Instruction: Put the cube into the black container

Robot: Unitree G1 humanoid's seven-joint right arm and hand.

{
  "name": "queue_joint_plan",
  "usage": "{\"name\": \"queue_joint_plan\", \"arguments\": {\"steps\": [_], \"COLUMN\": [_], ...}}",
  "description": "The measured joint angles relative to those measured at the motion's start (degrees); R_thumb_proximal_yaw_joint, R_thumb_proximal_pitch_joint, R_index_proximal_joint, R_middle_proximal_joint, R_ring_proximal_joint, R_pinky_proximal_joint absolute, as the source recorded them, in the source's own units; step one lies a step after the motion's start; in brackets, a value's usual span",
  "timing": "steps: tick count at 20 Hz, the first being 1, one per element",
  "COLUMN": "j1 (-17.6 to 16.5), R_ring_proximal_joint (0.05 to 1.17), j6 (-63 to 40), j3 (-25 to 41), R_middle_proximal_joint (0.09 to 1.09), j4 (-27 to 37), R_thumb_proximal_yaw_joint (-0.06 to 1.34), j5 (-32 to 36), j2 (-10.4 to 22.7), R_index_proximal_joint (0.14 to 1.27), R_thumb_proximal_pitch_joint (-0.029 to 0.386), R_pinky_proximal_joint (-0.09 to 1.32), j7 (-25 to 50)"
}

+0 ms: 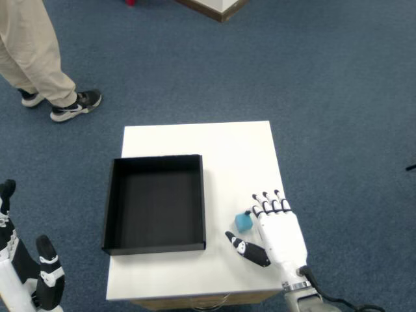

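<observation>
A square white worktop (227,149) stands in the lower middle of the frame on blue-grey carpet (312,78). On its left half sits the shallow, square black container (155,246) with low upright walls; its dark floor holds nothing. The container's right wall runs down the middle of the worktop.

The small turquoise cube (243,222) rests on the bare white surface in the lower right part of the worktop, to the right of the container and apart from its wall, near the container's lower right corner.

The white-and-black five-finger right hand (273,229) lies at the lower right of the worktop, palm down, its wrist at the bottom edge of the frame. Its four fingers (272,205) are fairly open, with the dark tips pointing up the frame, and the black thumb (246,247) juts out to the left, below the cube. The cube sits just beside the index finger, in the gap between it and the thumb; whether the finger touches the cube cannot be told. The hand is not closed on it.

At the lower left corner of the frame, off the worktop, part of the robot's left hand (29,279) shows. In the upper left stands a person in beige trousers (26,45) and black-and-white trainers (75,106).
</observation>
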State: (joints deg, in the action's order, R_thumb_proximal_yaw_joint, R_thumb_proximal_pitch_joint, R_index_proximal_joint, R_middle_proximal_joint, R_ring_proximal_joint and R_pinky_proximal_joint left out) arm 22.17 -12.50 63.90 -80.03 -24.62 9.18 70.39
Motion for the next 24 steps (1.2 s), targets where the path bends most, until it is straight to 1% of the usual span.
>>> {"name": "queue_joint_plan", "arguments": {"steps": [8,15,17,21,24], "j1": [-0.20,-0.58,-0.70,-0.71,-0.71], "R_ring_proximal_joint": [0.26,0.26,0.26,0.26,0.26], "j6": [-0.01,-0.19,-0.40,-2.60,-3.17], "j3": [0.01,0.19,0.34,0.87,0.91], "R_middle_proximal_joint": [0.29,0.30,0.30,0.30,0.30], "j4": [-0.24,-0.27,-0.23,0.63,0.26], "R_thumb_proximal_yaw_joint": [0.36,0.38,0.38,0.40,0.41], "j5": [1.66,1.76,1.78,1.70,1.70], "j2": [0.00,0.00,0.00,-0.01,-0.01], "R_index_proximal_joint": [0.60,0.57,0.57,0.57,0.57], "R_thumb_proximal_pitch_joint": [-0.017,-0.018,-0.018,-0.018,-0.019], "R_pinky_proximal_joint": [0.13,0.13,0.13,0.13,0.13], "j7": [0.11,0.39,1.51,7.87,8.37]}}
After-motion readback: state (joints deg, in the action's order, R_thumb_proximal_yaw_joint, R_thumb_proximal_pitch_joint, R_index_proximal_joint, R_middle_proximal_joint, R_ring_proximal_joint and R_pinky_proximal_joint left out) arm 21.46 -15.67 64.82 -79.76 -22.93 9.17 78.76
